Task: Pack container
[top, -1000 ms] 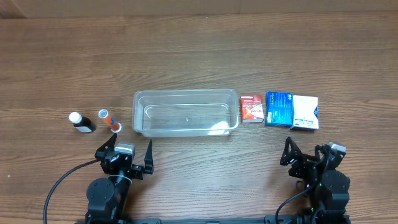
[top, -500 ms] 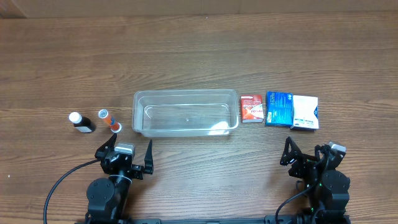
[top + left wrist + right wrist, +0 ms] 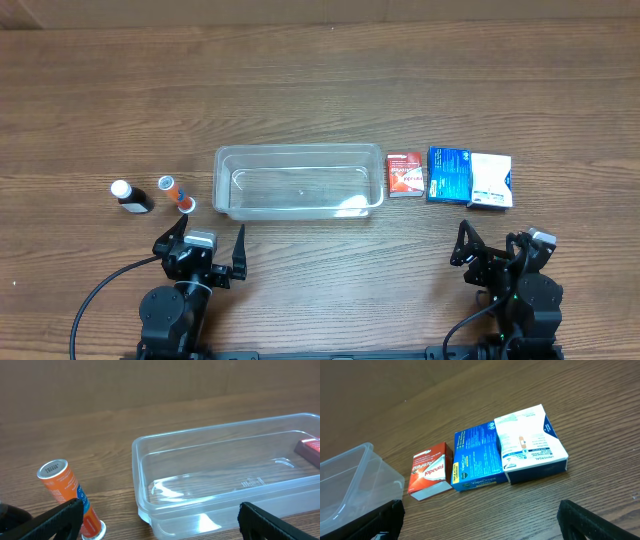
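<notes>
Bottle (image 3: 128,195): dark, white-capped, standing far left on the worktop (image 3: 320,80).
Orange tube (image 3: 176,193): on end between the bottle and the container's left wall.
Left end effector (image 3: 205,245): spread wide, empty, at the near edge.
Container (image 3: 298,150): mid-worktop, upright, nothing inside.
Boxes: red box (image 3: 404,173), blue box (image 3: 449,175) and white box (image 3: 491,180) sit in a touching row just right of the container.
Right end effector (image 3: 492,250): wide, empty, near the white box.
Risk: a finger may clip and topple the narrow tube. Packed boxes leave no finger gap, so a neighbour may be dragged. The light container may slide.
</notes>
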You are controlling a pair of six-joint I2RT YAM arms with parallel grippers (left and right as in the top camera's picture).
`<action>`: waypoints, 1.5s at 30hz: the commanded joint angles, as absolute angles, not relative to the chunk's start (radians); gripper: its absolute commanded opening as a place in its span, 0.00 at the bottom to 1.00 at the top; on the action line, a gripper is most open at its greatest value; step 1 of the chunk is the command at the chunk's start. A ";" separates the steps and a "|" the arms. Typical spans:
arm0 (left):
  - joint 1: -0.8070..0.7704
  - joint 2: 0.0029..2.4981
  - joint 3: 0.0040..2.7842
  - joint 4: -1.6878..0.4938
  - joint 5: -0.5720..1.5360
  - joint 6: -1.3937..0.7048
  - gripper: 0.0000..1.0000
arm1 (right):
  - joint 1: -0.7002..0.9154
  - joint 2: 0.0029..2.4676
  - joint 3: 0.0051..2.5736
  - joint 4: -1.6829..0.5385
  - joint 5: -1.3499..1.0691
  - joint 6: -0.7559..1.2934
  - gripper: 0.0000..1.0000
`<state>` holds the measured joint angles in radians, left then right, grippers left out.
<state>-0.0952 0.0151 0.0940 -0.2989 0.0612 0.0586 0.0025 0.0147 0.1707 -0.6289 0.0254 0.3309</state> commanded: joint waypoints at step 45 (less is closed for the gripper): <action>-0.084 0.006 0.091 -0.297 0.071 0.049 1.00 | 0.004 0.886 1.075 -0.956 0.000 0.192 1.00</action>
